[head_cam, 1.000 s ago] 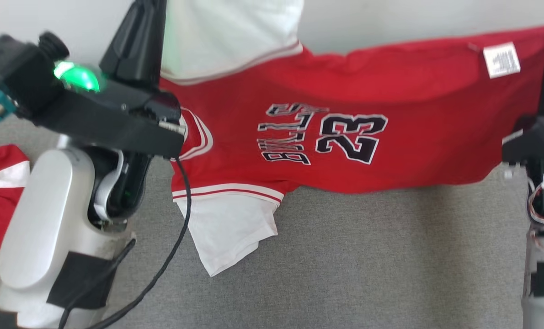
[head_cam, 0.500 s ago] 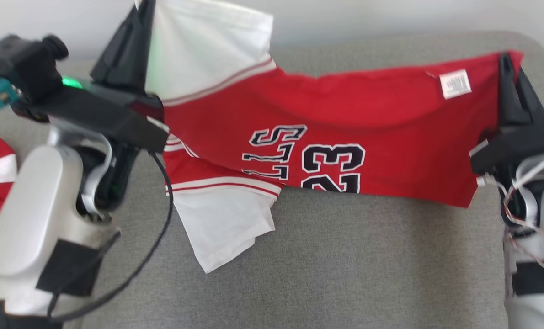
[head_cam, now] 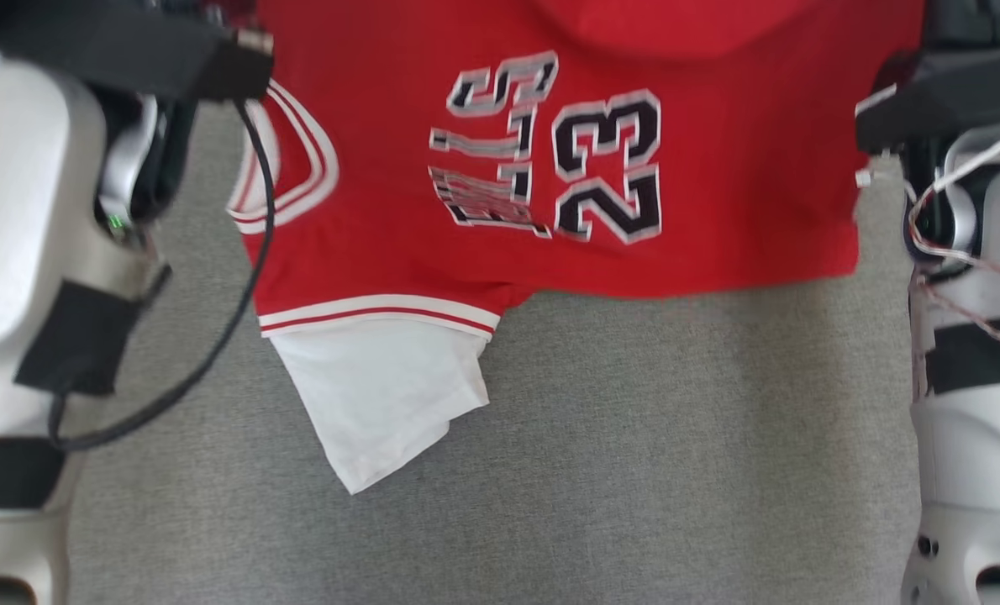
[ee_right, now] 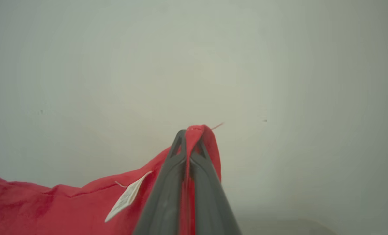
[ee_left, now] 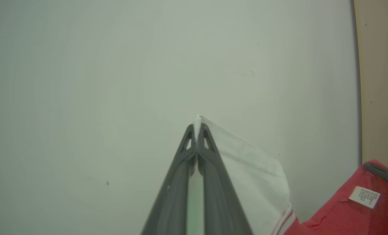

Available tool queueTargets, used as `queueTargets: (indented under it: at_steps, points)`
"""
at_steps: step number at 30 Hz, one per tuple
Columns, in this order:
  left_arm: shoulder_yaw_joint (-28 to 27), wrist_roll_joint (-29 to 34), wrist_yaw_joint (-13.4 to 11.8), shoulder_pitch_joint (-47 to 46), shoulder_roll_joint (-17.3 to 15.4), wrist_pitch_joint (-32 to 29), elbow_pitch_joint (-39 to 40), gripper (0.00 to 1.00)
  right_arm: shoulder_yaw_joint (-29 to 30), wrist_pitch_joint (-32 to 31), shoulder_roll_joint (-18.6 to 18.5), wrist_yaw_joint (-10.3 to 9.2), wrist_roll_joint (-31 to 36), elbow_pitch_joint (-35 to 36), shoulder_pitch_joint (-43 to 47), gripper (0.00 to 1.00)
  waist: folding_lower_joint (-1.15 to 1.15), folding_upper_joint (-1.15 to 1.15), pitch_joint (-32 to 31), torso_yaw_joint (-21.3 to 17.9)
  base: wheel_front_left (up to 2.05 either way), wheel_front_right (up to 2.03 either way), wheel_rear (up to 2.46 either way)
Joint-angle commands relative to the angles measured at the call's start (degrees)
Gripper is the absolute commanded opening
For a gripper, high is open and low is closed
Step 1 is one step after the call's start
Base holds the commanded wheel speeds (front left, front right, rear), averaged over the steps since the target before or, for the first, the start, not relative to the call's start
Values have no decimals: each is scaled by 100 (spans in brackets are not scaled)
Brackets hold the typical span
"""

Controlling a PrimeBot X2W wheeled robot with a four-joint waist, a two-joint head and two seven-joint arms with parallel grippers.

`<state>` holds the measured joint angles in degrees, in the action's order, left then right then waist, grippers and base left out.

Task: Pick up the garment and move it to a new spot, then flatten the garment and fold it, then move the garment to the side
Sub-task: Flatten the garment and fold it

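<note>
The garment (head_cam: 634,126) is a red jersey with a black "23" print and white sleeves, held stretched between my two arms above the grey surface. Its lower white sleeve (head_cam: 382,395) lies on the padding. In the left wrist view my left gripper (ee_left: 196,125) is shut on the edge of the other white sleeve (ee_left: 256,182), in front of a pale wall. In the right wrist view my right gripper (ee_right: 190,130) is shut on a red corner of the garment (ee_right: 50,205), beside its white label (ee_right: 127,196).
A grey fabric surface (head_cam: 634,462) spreads under the jersey. My pale left forearm (head_cam: 21,210), with a black cable (head_cam: 214,336) looping off it, stands at the left edge. My right forearm (head_cam: 971,294) stands at the right edge.
Both grippers have gone out of the top of the head view with the jersey, which now hangs longer with its whole print showing. The lower sleeve has hardly shifted.
</note>
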<state>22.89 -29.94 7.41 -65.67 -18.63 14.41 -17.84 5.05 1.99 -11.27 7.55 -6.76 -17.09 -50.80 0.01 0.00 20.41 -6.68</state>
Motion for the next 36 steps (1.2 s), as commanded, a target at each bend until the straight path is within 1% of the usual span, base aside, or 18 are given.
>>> queueTargets:
  at_steps: [1,3,7,9,10,11,15,17,21,25,28,29,33,36]
  points:
    - [32,138,8,-181,-31,51,33,0,-13,142,55,-14,31,-71,-114,0,-1,0,114,-92,0,0,0]
    - [50,255,9,-412,-41,77,125,0,-19,400,57,-14,105,-235,-312,0,-1,0,154,-113,0,0,0]
    - [-135,529,8,-688,63,76,715,0,-45,875,135,-14,229,-436,-552,0,-1,0,218,-149,0,0,0]
    - [-184,603,3,-727,117,78,1047,0,-41,1032,115,-14,296,-448,-618,0,-1,0,232,-148,0,0,0]
    - [-181,581,2,-652,157,78,1307,0,-19,1131,102,-14,334,-458,-647,0,-1,0,233,-126,0,0,0]
    - [-158,550,2,-598,173,79,1398,0,-5,1164,83,-14,340,-472,-642,0,-1,0,228,-107,0,0,0]
    - [55,230,2,-158,168,79,1463,0,37,1153,-19,-14,308,-538,-402,0,-1,0,119,10,0,0,0]
    - [112,38,2,151,167,80,1530,0,62,1081,-98,-14,248,-458,-236,0,-1,0,24,93,0,0,0]
    - [-16,-433,2,1076,304,80,1805,0,232,856,-262,-14,69,37,416,0,-1,0,-224,264,0,0,0]
    - [-140,-841,3,2144,412,80,2244,0,518,414,-246,-14,-167,850,1275,0,-1,0,-478,425,0,0,0]
    - [8,-1133,3,2910,362,66,2570,0,787,-62,-108,-14,-298,1517,2026,0,-1,0,-648,523,0,0,0]
    - [8,-1133,3,2910,362,66,2570,0,787,-62,-108,-14,-298,1517,2026,0,-1,0,-648,523,0,0,0]
    - [71,-1462,-98,3851,274,-20,2954,0,1137,-644,243,-14,-399,2342,2964,0,-1,0,-787,598,0,0,0]
    - [99,-1723,-209,4526,241,-80,3137,0,1441,-951,515,-14,-417,2751,3558,0,-1,0,-864,645,0,0,0]
